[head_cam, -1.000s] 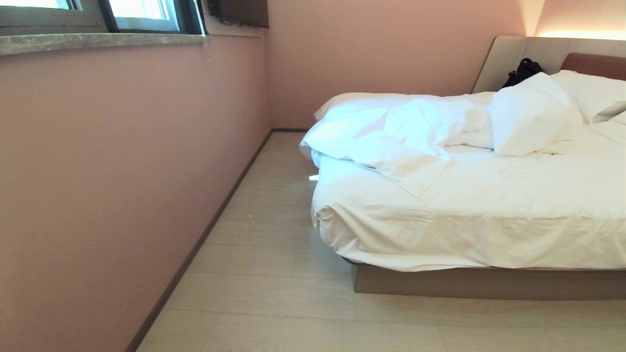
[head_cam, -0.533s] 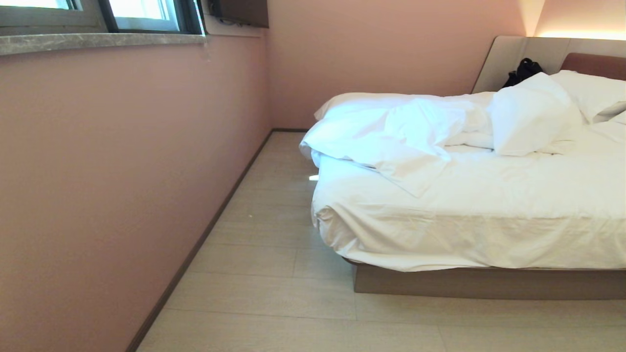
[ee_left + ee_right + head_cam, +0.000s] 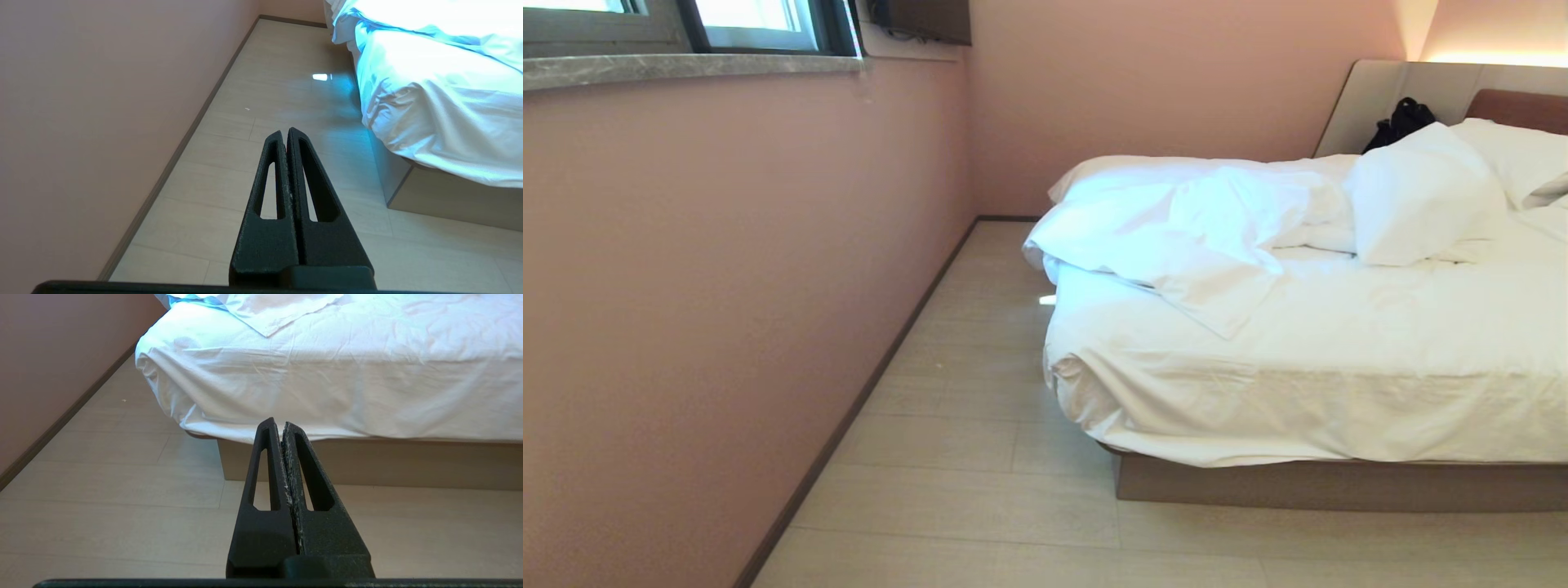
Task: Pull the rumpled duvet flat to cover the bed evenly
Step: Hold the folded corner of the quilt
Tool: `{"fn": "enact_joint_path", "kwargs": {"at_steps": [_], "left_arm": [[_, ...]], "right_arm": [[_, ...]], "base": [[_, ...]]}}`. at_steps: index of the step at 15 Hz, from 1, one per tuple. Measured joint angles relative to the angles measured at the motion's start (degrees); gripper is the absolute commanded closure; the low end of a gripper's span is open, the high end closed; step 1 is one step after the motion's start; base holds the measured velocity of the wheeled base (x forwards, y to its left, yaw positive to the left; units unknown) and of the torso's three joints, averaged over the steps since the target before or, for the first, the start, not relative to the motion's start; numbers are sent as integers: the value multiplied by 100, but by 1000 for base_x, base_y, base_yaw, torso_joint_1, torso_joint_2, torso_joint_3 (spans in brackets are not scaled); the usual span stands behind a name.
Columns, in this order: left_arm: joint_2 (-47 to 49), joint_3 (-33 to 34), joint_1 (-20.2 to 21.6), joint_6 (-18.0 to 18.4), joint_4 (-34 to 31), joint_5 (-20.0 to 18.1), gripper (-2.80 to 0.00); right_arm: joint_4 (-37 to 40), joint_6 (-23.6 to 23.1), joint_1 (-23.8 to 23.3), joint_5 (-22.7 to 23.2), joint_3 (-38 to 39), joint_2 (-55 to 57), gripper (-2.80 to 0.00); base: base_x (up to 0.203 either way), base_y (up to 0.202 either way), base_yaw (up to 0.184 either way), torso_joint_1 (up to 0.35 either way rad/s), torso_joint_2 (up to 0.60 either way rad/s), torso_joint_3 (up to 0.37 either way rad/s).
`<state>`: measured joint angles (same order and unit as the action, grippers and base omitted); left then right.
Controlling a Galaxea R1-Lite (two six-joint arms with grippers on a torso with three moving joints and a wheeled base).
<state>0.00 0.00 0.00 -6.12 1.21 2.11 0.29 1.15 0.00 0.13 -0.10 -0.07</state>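
My view has shifted slightly — the base, not the bedding. The duvet [image 3: 1176, 229] lies bunched toward the bed's [image 3: 1307, 482] headboard end. Left hand [image 3: 286, 132] and right hand [image 3: 278, 424] clenched, empty, short of it — approach continues.

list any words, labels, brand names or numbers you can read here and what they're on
None: no view shows readable text.
The duvet, the bed and the pillows are plain, with no label showing.
The black bag by the headboard shows no readable marking.
The dark object on the wall shows no lettering.
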Motion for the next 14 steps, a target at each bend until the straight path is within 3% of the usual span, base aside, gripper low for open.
{"fn": "enact_joint_path", "kwargs": {"at_steps": [14], "left_arm": [[0, 0, 0, -5, 0, 0, 0]], "right_arm": [[-2, -2, 0, 1, 0, 0, 0]], "base": [[195, 0, 1, 2, 3, 4]]}}
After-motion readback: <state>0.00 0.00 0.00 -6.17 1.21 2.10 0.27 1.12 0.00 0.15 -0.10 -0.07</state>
